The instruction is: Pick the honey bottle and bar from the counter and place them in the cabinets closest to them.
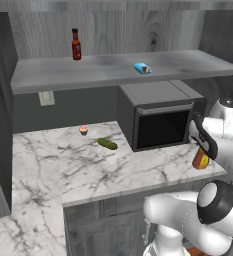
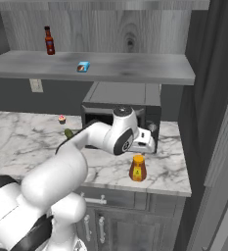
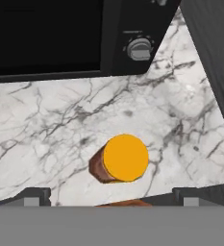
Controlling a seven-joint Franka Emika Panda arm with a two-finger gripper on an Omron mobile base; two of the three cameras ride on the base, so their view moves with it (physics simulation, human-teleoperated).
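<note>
Honey bottle (image 1: 200,160) half behind white arm (image 1: 223,150)

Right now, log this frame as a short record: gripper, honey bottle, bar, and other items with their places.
gripper: open, above the honey bottle, holding nothing
honey bottle: upright on the counter, in front of the microwave
bar: lying on the cabinet shelf
sauce bottle: upright on the same shelf, left of the bar
pickle: on the counter, left of the microwave
cupcake: on the counter near the back wall
</note>
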